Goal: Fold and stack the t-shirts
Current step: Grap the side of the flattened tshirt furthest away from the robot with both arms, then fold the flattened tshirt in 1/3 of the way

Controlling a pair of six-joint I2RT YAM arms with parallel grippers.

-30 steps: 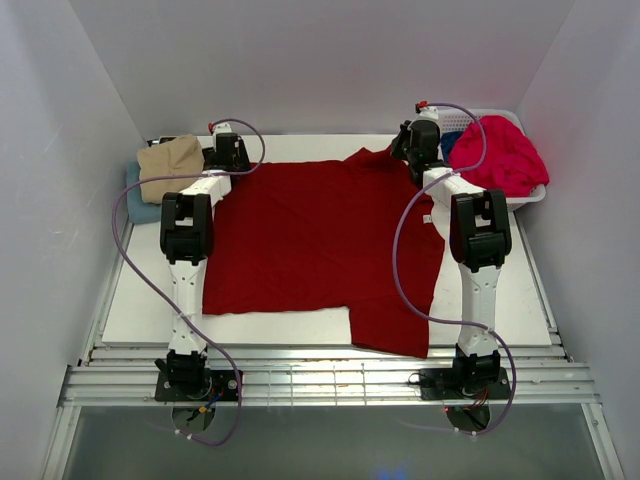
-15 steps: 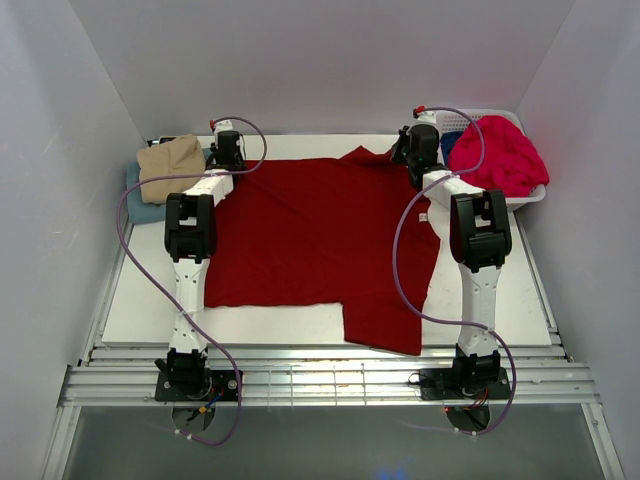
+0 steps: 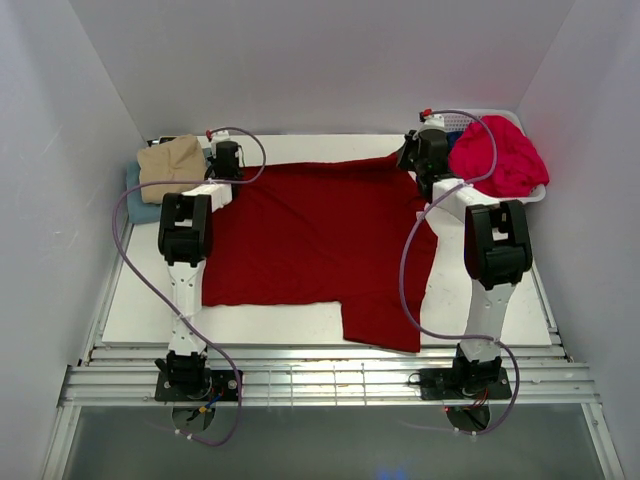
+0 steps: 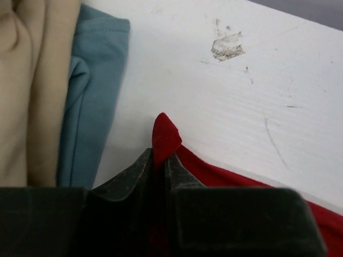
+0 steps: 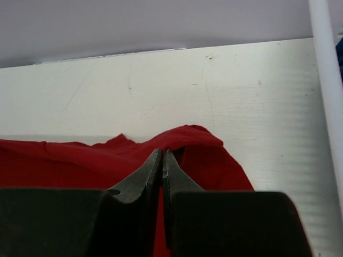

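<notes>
Seen from above, a flap of the dark red t-shirt [image 3: 320,240] is draped over the near edge of the white tabletop [image 3: 140,320] at about 6 o'clock, while the rest of the garment is spread flat across the middle of the tabletop, between the left arm [image 3: 185,228] and the right arm [image 3: 495,240]. The far left corner of the shirt, at about 11 o'clock, is pinched by the left jaws, which are seen in the wrist view closed almost together on a small peak of red cloth that sticks up just past their tips. At about 1 o'clock, the far right edge of the same shirt is gripped by the right jaws, which are pressed together with no visible gap, and the cloth is bunched into a low ridge around them. At 10 o'clock, just beside the left jaws, a folded tan t-shirt [image 3: 170,165] is stacked on a light blue t-shirt [image 3: 135,205]. At 2 o'clock, a crumpled bright pinkish-red t-shirt [image 3: 500,155] is heaped in a white lattice basket [image 3: 530,197] against the far right wall
</notes>
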